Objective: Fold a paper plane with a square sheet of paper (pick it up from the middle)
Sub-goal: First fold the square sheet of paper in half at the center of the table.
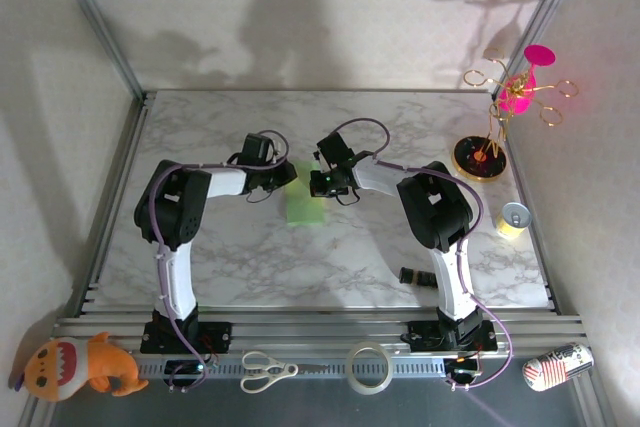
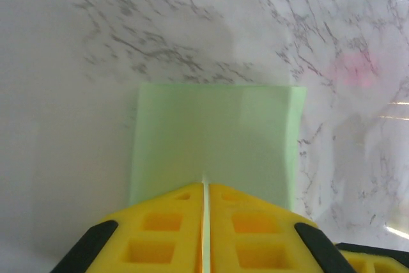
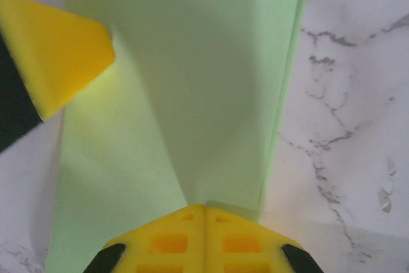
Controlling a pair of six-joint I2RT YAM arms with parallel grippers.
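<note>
Both grippers meet over the square sheet of paper (image 1: 305,205), which lies on the marble worktop (image 1: 250,267) roughly midway between its left and right edges and nearer the rear edge than the front one. From above it reads as a narrow green strip, so I judge it already doubled over once, long before any plane shape.

In its wrist view the left gripper (image 2: 205,187) has its yellow fingers drawn together with only a pale green sliver between them. I take that as a slight gap rather than a pinch, the hand moving low at the paper and not anchoring the sheet on the smooth marble.

The right gripper (image 3: 204,208) is fully closed, tips together at the sheet's edge (image 3: 192,81), where a soft ridge runs away from them across the green. Whether it nips a layer or only presses down, I cannot tell. One of the left gripper's fingers (image 3: 57,55) touches the same sheet from the side.

My read is that one arm pins while the other sets a crease. The risk is thin paper buckling between the two.
</note>
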